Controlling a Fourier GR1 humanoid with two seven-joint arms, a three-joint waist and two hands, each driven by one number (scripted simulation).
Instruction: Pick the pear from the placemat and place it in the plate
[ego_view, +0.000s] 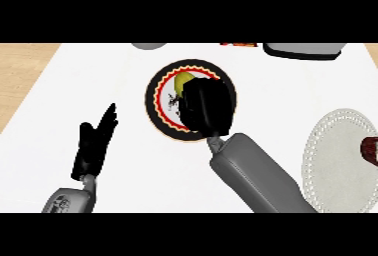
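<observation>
A round plate (156, 100) with a black rim, red and yellow rings and a white middle lies on the white counter, upper centre. My right hand (208, 105) hovers over the plate, its fingers curled round a yellow-green pear (181, 81) that shows at the hand's upper left, inside the plate's rim. The hand hides most of the pear and the plate's right half. The grey, lace-edged placemat (339, 160) lies at the right edge, with no pear on it. My left hand (96, 145) rests open at the lower left, fingers straight and pointing up.
A dark reddish-brown object (368, 149) sits at the placemat's right edge, cut off by the frame. A dark tray with a grey inside (304, 50) and a grey object (150, 46) stand along the far edge. Wooden surface (22, 70) shows at the left.
</observation>
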